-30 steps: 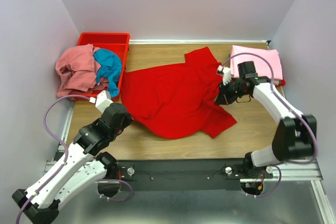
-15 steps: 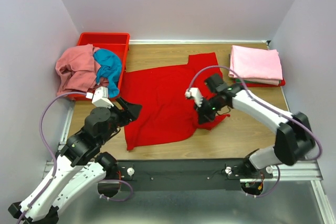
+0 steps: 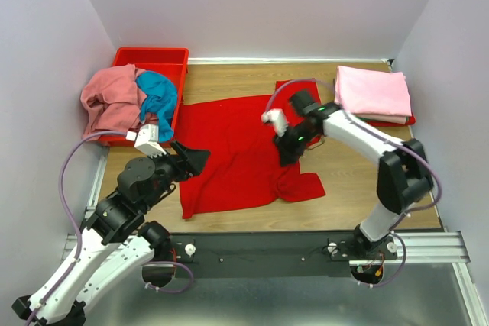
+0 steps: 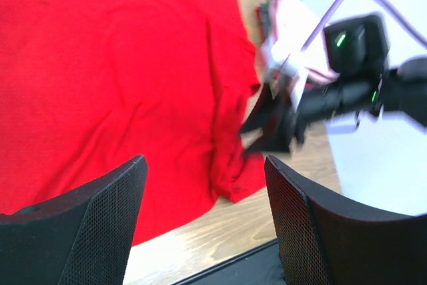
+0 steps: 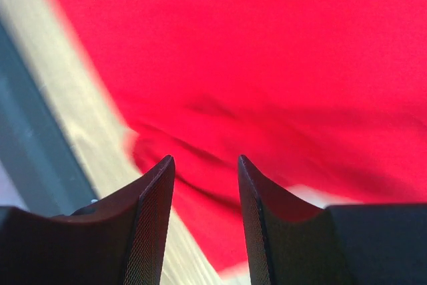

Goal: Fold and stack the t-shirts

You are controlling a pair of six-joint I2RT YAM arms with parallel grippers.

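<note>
**A:** Where is the red t-shirt (image 3: 237,158) lying?

**B:** It's lying partly folded mid-table. The left gripper (image 3: 197,159) is hovering at its left edge and the right gripper (image 3: 286,152) over its right flap, both with jaws apart and empty.

**A:** What's worrying you?

**B:** The flap is bunching, so I think a passing finger could snag it and drag the fold open.

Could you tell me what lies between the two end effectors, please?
The red t-shirt lies between the left end effector and the right end effector, shown in the top external view.
</note>
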